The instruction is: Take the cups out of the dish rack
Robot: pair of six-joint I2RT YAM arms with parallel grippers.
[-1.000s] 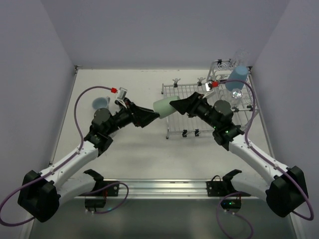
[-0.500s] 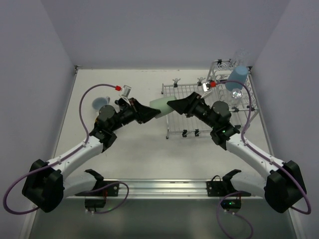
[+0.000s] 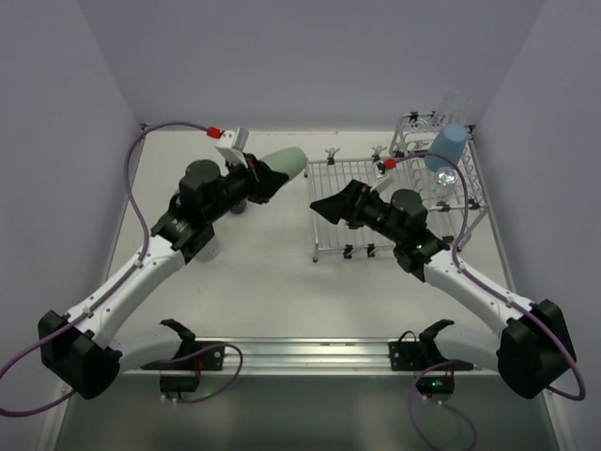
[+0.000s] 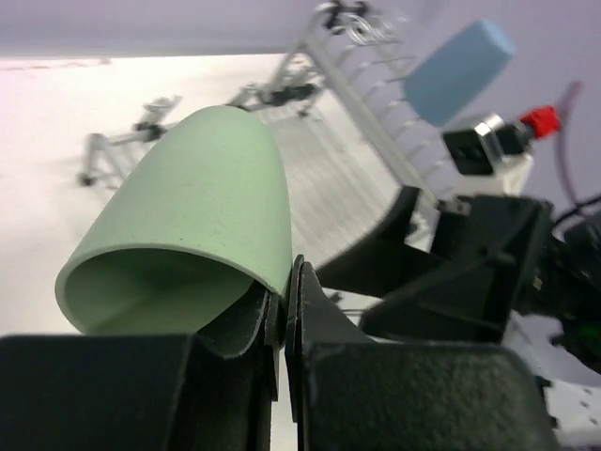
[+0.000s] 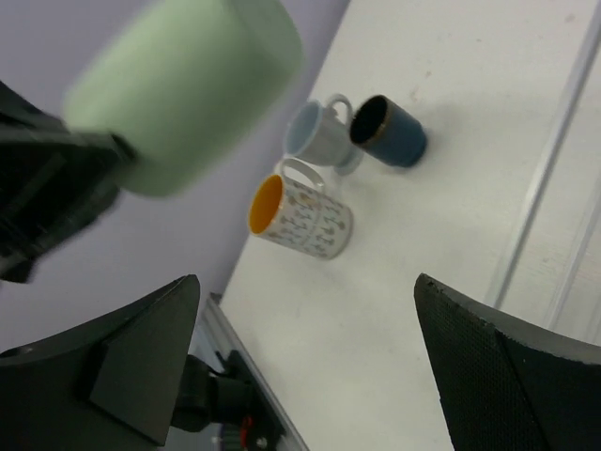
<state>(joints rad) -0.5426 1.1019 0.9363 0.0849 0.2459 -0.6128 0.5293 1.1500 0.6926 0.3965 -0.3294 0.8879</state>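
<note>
Left claw: your left claw [image 4: 285, 303] is clamped on the rim of the green tumbler [image 4: 192, 211], one finger inside the mouth and one outside.
Green tumbler: it's up in the air and lying sideways, closed end pointing towards the rack [image 3: 340, 175], off the rack's left edge and over the surface [image 3: 272, 268].
Right claw: your right claw [image 5: 305, 291] is spread wide with nothing in it, hanging over the left part of the rack's flat grid.
Gap between claws: the two are apart; the tumbler touches only the left one.
Blue tumbler: the blue tumbler [image 3: 445, 148] sits tilted, mouth down, on the raised slotted end of the rack at far right.
Already on the surface: the right wrist view shows you three cups bunched close together on the left, a dark blue mug [image 5: 390, 132] standing upright, a pale handled cup [image 5: 317, 135] beside it, and an orange-lined mug [image 5: 302, 219] also upright.
</note>
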